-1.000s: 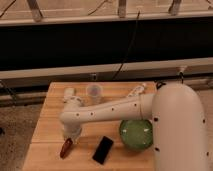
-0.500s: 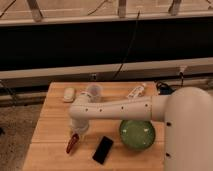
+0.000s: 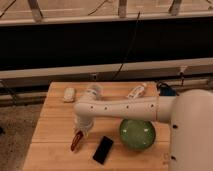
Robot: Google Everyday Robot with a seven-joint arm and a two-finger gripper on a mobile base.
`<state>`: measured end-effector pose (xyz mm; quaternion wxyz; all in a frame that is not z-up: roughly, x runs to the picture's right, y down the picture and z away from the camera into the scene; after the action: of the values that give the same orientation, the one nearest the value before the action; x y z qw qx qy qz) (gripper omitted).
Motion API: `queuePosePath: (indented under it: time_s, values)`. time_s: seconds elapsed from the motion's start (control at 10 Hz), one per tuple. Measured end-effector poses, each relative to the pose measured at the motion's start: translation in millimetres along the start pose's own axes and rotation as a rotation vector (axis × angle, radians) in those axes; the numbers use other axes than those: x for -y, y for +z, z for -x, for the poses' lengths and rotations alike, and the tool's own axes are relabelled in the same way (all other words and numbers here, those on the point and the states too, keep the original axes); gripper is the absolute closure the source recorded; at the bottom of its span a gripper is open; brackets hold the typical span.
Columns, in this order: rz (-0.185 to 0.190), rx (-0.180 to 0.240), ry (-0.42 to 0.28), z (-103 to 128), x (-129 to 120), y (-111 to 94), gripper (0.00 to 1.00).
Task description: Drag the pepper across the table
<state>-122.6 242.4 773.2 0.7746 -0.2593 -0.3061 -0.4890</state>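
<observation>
Camera view, sole angle. Item one: the table, pale wooden planks, seen from above its near edge. Item two: the pepper, slim, red-brown, near the seven o'clock part of the top, tapered end pointing toward the near edge. Item three: the gripper, at the end of the white arm, set right at the pepper's upper end and seemingly touching it; whether it is clenched on the pepper or merely pressing cannot be told. Item four: black phone, just beside the pepper at its four o'clock. Item five: green bowl, at three o'clock of the phone. Far edge, twelve o'clock: a small pale object, a clear cup, a white bottle lying down. Handling note: the pepper looks light, slightly pliant and smooth-skinned, likely to roll or pivot; best taken across the thicker stem end.
</observation>
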Motion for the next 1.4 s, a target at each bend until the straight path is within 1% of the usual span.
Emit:
queuePosePath:
  time_s: [0.1,0.2,0.8,1.2,1.4]
  values:
    - [-0.001,0.0,-0.001,-0.7,0.4,-0.3,0.96]
    - [-0.006,0.0,0.005,-6.9,-3.2,-2.0,0.96]
    - [-0.027,0.0,0.023,-31.9,-5.0,-7.0,0.96]
    - [-0.043,-0.001,0.043,-51.8,-16.0,-12.3,0.96]
    - [-0.048,0.001,0.045,-58.1,-18.4,-13.7,0.96]
